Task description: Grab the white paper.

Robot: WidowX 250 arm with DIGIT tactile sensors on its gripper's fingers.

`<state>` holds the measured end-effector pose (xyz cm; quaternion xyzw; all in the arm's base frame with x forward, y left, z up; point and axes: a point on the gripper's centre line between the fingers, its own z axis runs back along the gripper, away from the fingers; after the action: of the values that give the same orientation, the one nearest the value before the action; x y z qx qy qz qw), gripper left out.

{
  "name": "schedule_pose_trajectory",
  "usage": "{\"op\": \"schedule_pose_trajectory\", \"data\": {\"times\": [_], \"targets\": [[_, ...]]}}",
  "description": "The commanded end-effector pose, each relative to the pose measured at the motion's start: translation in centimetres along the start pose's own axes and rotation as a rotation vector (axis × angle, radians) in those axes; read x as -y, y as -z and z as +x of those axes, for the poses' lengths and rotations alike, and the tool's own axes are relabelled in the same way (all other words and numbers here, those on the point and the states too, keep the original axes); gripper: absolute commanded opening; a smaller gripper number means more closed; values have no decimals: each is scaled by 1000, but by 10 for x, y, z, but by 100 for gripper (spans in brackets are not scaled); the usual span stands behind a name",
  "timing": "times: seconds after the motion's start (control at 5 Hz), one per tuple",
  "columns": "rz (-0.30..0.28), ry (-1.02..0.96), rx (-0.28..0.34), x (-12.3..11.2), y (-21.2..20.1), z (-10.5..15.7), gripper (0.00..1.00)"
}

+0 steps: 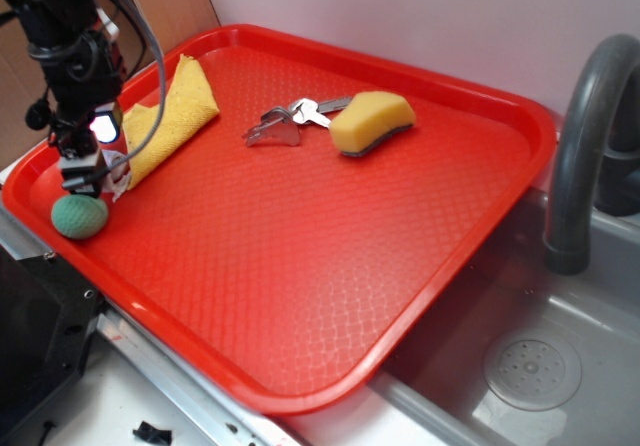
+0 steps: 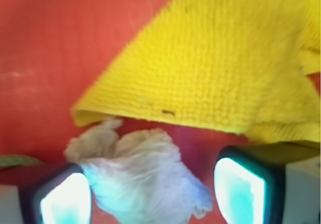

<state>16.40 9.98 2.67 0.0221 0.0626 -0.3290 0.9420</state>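
Observation:
The white paper is a crumpled wad lying on the red tray, just in front of the folded edge of the yellow cloth. My gripper is open and low over the tray, with the wad between its two fingers. The left pad touches the paper, while a strip of red tray separates the wad from the right pad. In the exterior view my gripper stands at the tray's left edge and hides most of the paper.
A green ball lies right beside the gripper near the tray rim. Mid-tray are a metal piece and a yellow sponge. A sink and a grey faucet are to the right.

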Motion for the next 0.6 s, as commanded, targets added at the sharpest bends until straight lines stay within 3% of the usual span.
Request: {"op": "schedule_pose_trajectory", "data": {"times": [0.0, 0.2, 0.4], "targets": [[6, 5, -82, 2, 9, 9, 100], [-6, 24, -87, 3, 10, 10, 0], [-19, 43, -106, 6, 12, 12, 0]]}}
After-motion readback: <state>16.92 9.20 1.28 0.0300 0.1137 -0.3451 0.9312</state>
